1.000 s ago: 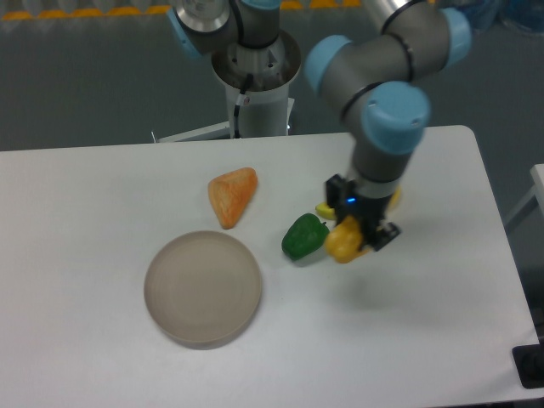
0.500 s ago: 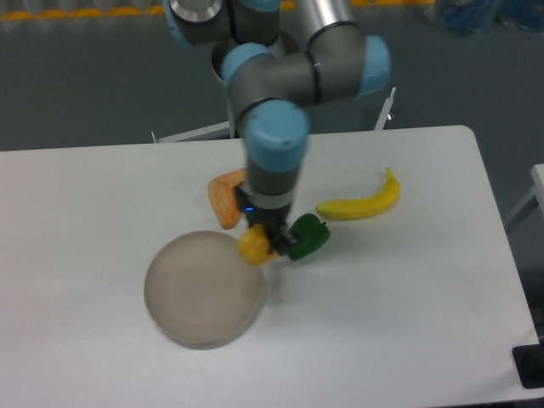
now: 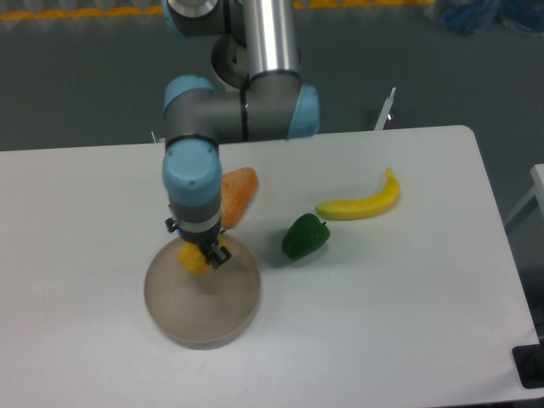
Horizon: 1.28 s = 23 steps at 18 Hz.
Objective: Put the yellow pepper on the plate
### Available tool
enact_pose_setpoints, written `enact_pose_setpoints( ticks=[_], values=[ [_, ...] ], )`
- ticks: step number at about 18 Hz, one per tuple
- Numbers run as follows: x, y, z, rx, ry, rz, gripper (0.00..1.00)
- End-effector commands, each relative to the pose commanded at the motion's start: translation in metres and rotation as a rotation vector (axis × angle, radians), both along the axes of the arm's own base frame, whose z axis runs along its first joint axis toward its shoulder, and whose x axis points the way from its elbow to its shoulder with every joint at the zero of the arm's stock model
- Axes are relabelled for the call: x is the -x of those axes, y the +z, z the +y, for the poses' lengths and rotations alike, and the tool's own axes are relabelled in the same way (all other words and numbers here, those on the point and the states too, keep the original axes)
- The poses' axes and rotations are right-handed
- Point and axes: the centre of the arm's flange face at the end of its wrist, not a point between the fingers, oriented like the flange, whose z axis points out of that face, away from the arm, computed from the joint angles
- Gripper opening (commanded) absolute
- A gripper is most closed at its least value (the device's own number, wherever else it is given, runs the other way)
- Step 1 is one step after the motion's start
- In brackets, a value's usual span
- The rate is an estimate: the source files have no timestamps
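Note:
The yellow pepper (image 3: 193, 259) is over the far part of the plate (image 3: 202, 308), a round grey-beige dish at the table's front left. My gripper (image 3: 200, 254) points straight down and is shut on the pepper, with the dark fingers partly hidden behind it. I cannot tell whether the pepper touches the plate's surface.
An orange wedge-shaped toy (image 3: 236, 194) lies just behind the plate, partly hidden by my wrist. A green pepper (image 3: 303, 236) sits to the right of the plate, and a yellow banana (image 3: 361, 201) lies further right. The arm's base (image 3: 246, 59) stands at the table's far edge.
The arm swung left across the table, carrying the yellow pepper from beside the green pepper to above the plate. The banana, once hidden by the gripper, now shows.

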Motion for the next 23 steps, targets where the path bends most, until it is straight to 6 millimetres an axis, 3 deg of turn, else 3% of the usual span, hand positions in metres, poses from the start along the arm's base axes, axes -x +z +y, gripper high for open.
enact_pose_setpoints(
  ticks=[1, 5, 8, 13, 16, 20, 23],
  values=[
    [-0.001, -0.002, 0.001, 0.001, -0.003, 0.0, 0.29],
    [0.001, 0.001, 0.009, -0.066, -0.008, 0.017, 0.97],
    [0.003, 0.008, 0.014, -0.115, 0.0, 0.032, 1.0],
    [0.014, 0.041, 0.015, -0.169, 0.014, 0.062, 1.0],
    [0.074, 0.073, -0.002, -0.2, 0.09, 0.121, 1.0],
    [0.141, 0.083, -0.018, -0.191, 0.067, 0.175, 1.0],
    [0.2, 0.099, -0.042, -0.204, 0.067, 0.202, 1.0]
  ],
)
